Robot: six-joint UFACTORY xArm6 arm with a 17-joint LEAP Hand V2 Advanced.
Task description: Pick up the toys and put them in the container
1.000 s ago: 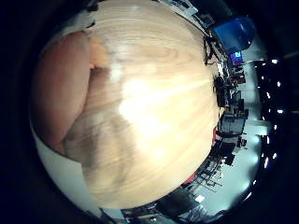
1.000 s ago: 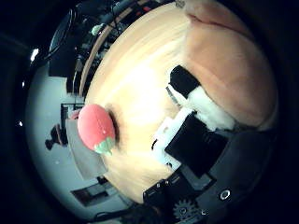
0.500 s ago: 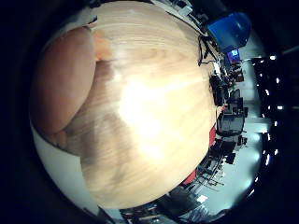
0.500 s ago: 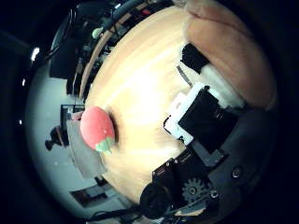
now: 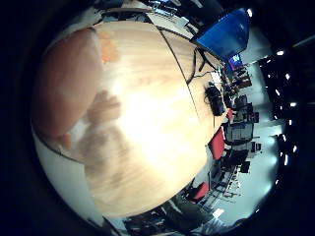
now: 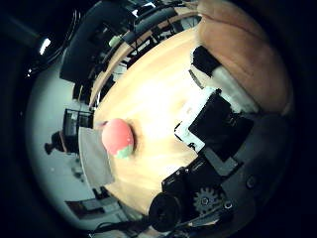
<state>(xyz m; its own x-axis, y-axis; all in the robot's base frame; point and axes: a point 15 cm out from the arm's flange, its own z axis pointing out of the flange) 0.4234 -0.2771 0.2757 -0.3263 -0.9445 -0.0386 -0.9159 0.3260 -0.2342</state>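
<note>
A brown plush toy (image 6: pixel 243 45) lies close against the palm in the right thumb side palm view. My hand (image 6: pixel 220 124) has its black and white fingers (image 6: pixel 210 67) curled onto the toy. The same toy (image 5: pixel 64 84) fills one side of the right little finger side palm view and casts a shadow on the wooden table (image 5: pixel 148 108) below. A red toy with a green tip (image 6: pixel 119 137) lies on the table beside a grey flat thing (image 6: pixel 94 167) at the table's edge, away from the hand.
A large blue object (image 5: pixel 224 34) stands beyond the table's far edge. Dark chairs and desks (image 5: pixel 231 108) ring the table. A black chair (image 6: pixel 94 50) stands off the table's side.
The whole picture has shifted in each view, so the camera has moved and tilted. The table looks smaller and more of the room shows. The brown toy stays against the palm.
</note>
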